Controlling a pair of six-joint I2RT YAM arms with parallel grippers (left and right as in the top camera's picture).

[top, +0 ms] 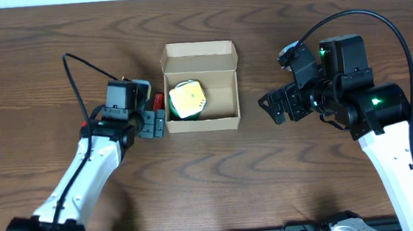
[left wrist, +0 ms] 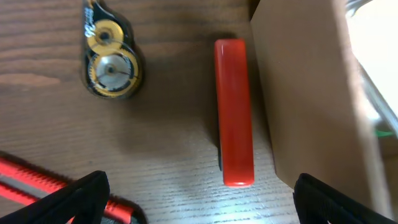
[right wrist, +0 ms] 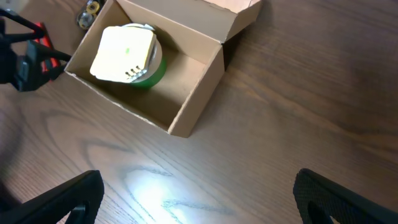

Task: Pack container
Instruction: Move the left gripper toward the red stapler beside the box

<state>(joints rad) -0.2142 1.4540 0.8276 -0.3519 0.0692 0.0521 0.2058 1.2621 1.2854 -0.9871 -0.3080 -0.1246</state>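
White links [top: 85, 173], black joints, black cables [top: 76, 85] (green LEDs [top: 374, 102], right arm [top: 393, 145]).

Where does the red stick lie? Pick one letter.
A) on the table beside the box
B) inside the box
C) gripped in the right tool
A: the left wrist view shows the red stick flat on the table, alongside the box, outside its wall.

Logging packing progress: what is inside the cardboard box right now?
Two things: a green round item with a cream square item on top, at the left end of the container. The rest of the floor is bare. Whatever lies under those items is covered.
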